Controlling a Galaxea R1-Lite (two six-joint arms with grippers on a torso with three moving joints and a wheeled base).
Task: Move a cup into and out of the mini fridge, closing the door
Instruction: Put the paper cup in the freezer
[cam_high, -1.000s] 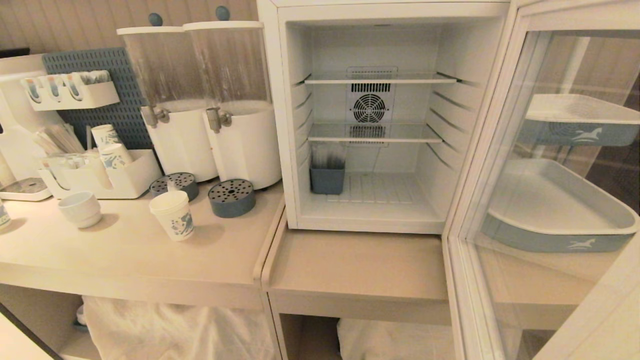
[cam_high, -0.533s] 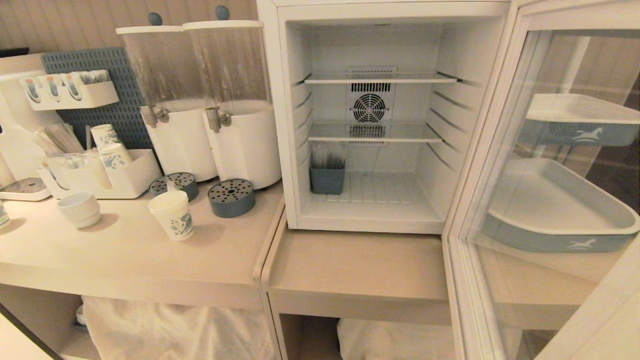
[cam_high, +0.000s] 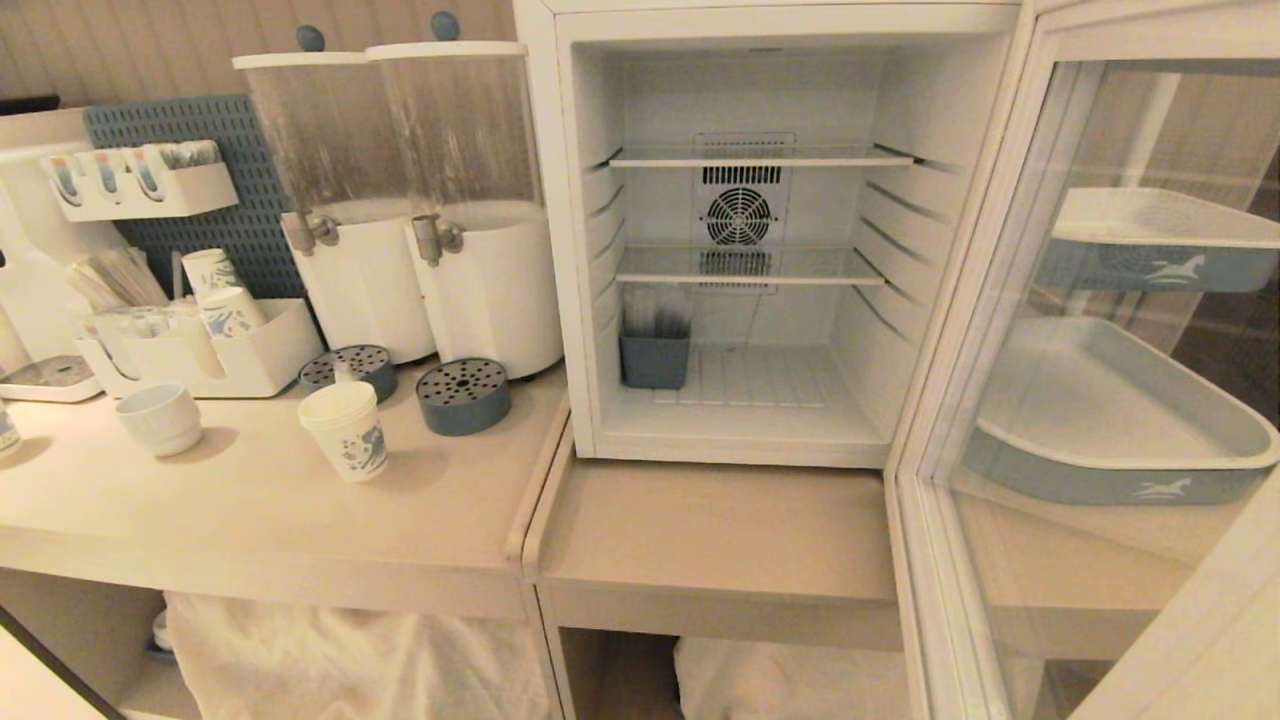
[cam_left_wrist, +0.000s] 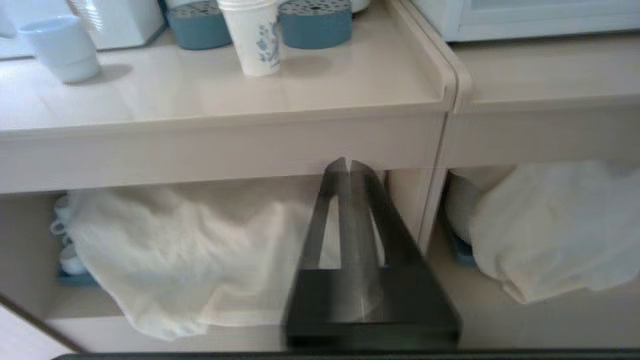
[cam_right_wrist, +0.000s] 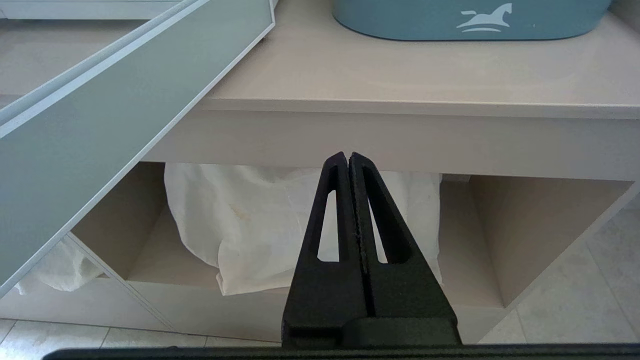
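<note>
Cup (cam_high: 346, 431) stood on counter, fridge door (cam_high: 1090, 350) open | only wrist views showed my left gripper (cam_left_wrist: 349, 162) and right gripper (cam_right_wrist: 348, 156), both clenched empty

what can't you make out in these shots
- Under the counter: a white cloth covers the shelf contents in all views.
- The blue bin in the mini fridge: its contents are too small in the head view.
- The door: cut off by the head view's right edge.
- Both grippers: outside the head view, below the counter.
- The left gripper: blurred in its wrist view.
</note>
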